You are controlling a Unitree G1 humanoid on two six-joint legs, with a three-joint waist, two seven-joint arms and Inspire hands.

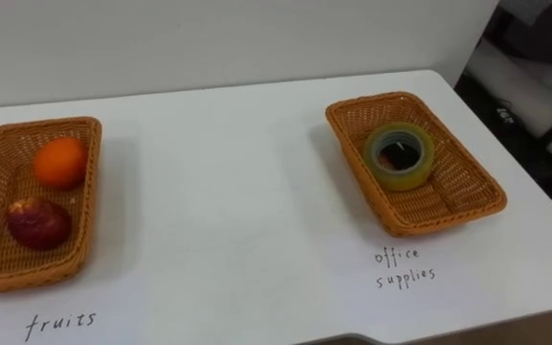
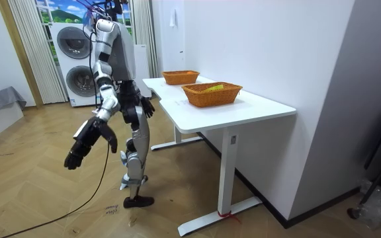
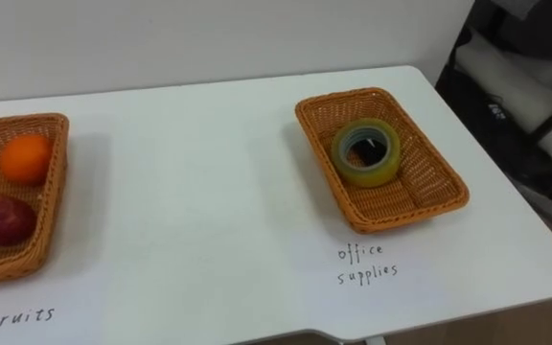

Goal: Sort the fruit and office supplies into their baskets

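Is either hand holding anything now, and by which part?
Nothing seen held: right hand hangs open and empty; left hand, by the table, shows no item.

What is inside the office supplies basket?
One roll of clear tape lies flat in the office supplies basket. Something dark sits in the roll's hole; what it is cannot be told.

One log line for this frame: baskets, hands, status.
left basket: orange, dark red fruit | right basket: tape roll | right hand: hanging, open, empty | left hand: by table edge | status: visible items sorted
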